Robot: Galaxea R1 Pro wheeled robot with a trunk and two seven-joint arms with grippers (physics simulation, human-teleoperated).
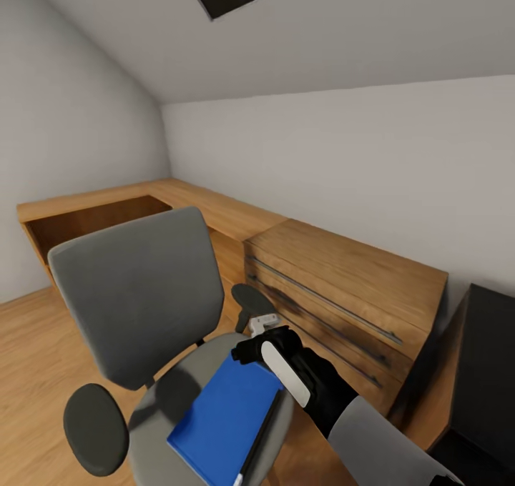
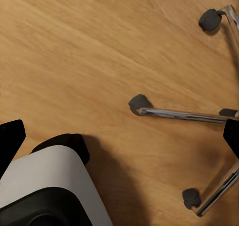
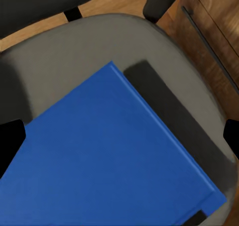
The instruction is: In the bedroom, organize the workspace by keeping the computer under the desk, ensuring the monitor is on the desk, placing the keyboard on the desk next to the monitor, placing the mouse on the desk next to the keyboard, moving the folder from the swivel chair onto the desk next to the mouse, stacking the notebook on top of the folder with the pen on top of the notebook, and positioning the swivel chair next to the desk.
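Head view, item one: we record a swivel chair [image 1: 136,307] with a grey back and grey seat, two dark armrests, standing on the wood floor [image 1: 28,343] in front of an L-shaped wooden desk [image 1: 214,211] that runs along the walls. Beside the chair, under the desk's near run, we note a wooden drawer unit [image 1: 343,286] with long metal handles.

Item two: a blue folder [image 1: 225,418] lies flat on the chair seat, with a dark pen [image 1: 259,439] resting along its edge on the drawer side (white tip toward the camera).

Item three: the right hand [image 1: 250,343] hangs just over the folder's far corner, its black wrist and grey forearm reaching in from the lower right. In the right wrist view the folder [image 3: 107,156] lies below on the grey seat [image 3: 64,51], and the dark tips at either margin sit wide apart, nothing between them.

Item four: in the left wrist view we list bare floor [image 2: 74,61], the chair's chrome legs [image 2: 184,115] and black casters [image 2: 139,104]. The left hand's tips likewise stand apart at the two margins, gripping nothing.
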